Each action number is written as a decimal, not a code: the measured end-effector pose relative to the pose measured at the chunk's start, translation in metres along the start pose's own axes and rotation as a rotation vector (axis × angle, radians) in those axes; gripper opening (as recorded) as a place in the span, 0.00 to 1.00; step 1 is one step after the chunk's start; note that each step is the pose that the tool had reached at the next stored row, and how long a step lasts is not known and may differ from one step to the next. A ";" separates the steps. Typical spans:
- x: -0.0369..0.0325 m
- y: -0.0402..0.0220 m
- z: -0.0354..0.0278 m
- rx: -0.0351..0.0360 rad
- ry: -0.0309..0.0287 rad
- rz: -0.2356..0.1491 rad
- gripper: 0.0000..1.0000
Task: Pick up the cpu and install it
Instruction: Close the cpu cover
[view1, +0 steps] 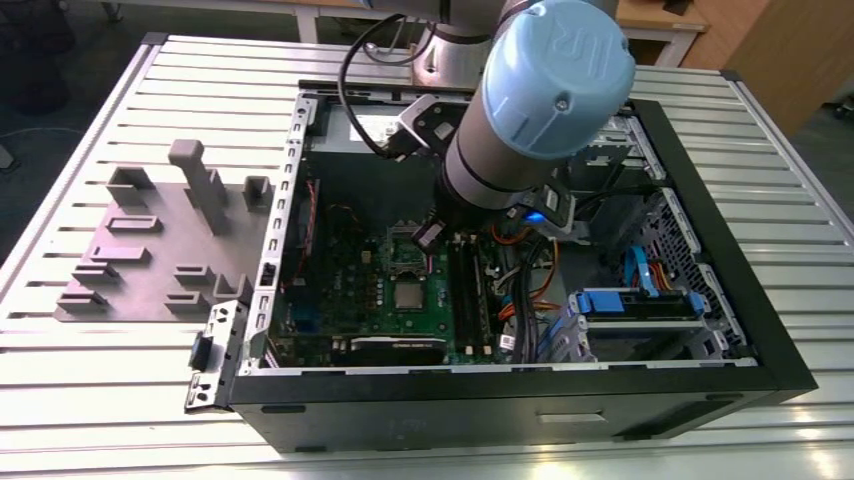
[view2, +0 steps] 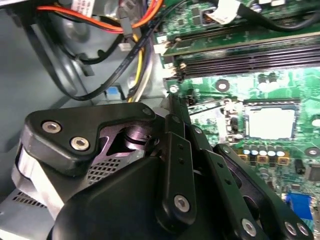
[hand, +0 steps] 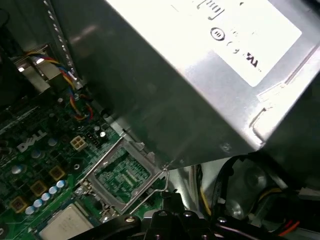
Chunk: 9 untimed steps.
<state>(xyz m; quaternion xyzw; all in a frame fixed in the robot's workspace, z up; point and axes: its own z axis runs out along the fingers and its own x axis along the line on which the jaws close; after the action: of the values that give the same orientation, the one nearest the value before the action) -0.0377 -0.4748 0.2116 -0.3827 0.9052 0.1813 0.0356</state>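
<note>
On one tabletop we record one open computer case, one grey fixture and one green board. One claw, tips together, hangs over the board; the one cpu sits in its socket, near the claw but apart.

The gripper hangs over the green motherboard near the cpu.
</note>
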 end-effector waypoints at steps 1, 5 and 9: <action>-0.0006 -0.0006 0.0000 -0.0061 -0.0062 -0.001 0.11; -0.0035 -0.0039 0.0003 -0.0087 -0.0122 -0.008 0.11; -0.0042 -0.0051 0.0012 -0.0100 -0.0095 -0.029 0.11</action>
<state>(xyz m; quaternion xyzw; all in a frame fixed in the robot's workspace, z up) -0.0311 -0.4748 0.2098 -0.3950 0.8985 0.1871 0.0406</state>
